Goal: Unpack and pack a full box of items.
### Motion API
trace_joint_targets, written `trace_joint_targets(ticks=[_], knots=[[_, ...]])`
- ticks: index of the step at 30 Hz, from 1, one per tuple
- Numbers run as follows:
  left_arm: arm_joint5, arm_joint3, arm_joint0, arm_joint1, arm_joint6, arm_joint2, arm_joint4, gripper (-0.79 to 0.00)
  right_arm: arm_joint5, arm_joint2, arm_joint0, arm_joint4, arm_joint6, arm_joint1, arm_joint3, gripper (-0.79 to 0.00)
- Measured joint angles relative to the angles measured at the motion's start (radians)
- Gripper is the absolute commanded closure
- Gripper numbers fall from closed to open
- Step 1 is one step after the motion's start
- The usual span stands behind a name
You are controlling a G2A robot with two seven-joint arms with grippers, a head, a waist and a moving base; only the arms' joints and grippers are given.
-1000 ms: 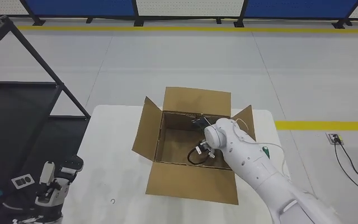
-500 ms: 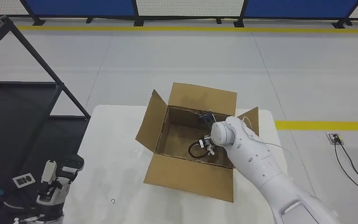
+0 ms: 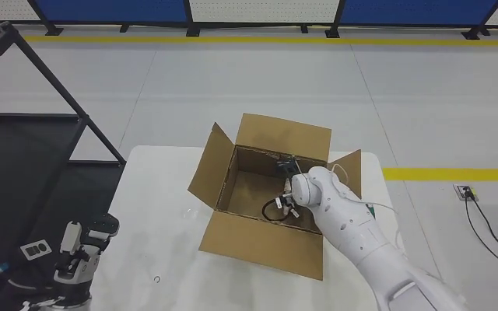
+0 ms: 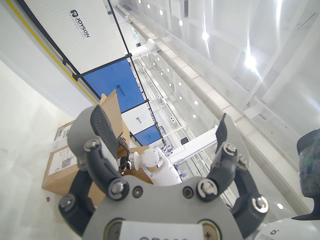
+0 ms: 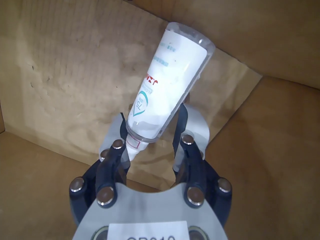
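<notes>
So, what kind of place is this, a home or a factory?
Probably an industrial hall or robot test floor: a yellow floor line, blue and white partition panels, and a high ceiling with rows of lights.

An open cardboard box (image 3: pixel 264 242) sits mid-frame on the white surface (image 3: pixel 159 225), all four flaps splayed outward. The white right arm (image 3: pixel 350 233) comes up from the lower right and dips over the box's right wall. Its tool (image 3: pixel 289 204) looks to be down inside, though the wrist hides most of it. A black loop of cable (image 3: pixel 271 210) hangs from the wrist just beside it. At the lower left, past the surface's edge, the left tool (image 3: pixel 87 237) points up-frame below a black rack (image 3: pixel 47 167).
</notes>
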Motion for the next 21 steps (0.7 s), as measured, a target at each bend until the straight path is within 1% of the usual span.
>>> trace_joint_targets(ticks=[3,6,8,11,12,13,14,16,21], knots=[[-0.001,0.0,0.001,0.0,0.002,0.001,0.001,-0.785,-0.039,-0.006,0.002,-0.01,0.009,-0.003,0.001,-0.376],[-0.002,0.0,0.001,0.0,0.005,0.002,0.002,-0.785,-0.136,-0.01,0.002,-0.019,0.004,-0.002,-0.011,-0.369],[-0.003,-0.001,0.002,-0.001,0.007,0.004,0.005,-0.785,-0.193,-0.006,0.001,-0.023,0.004,0.001,-0.016,-0.382],[-0.005,-0.003,0.003,-0.001,0.009,0.007,0.007,-0.785,-0.259,-0.002,-0.003,-0.03,0.009,0.006,-0.031,-0.388],[-0.006,-0.003,0.003,-0.001,0.009,0.008,0.008,-0.785,-0.275,0.001,-0.005,-0.03,0.011,0.008,-0.035,-0.483],[-0.006,-0.003,0.004,-0.001,0.009,0.008,0.008,-0.785,-0.282,0.005,-0.006,-0.031,0.012,0.01,-0.037,-0.754],[-0.006,-0.004,0.004,-0.001,0.009,0.009,0.009,-0.785,-0.283,0.009,-0.007,-0.035,0.015,0.011,-0.04,-0.785],[-0.007,-0.006,0.005,-0.001,0.01,0.01,0.009,-0.785,-0.272,0.015,-0.01,-0.037,0.018,0.013,-0.044,-0.785],[-0.012,-0.008,0.011,-0.002,0.013,0.01,0.011,-0.785,-0.192,0.041,-0.016,-0.016,0.007,0.01,-0.043,-0.785]])
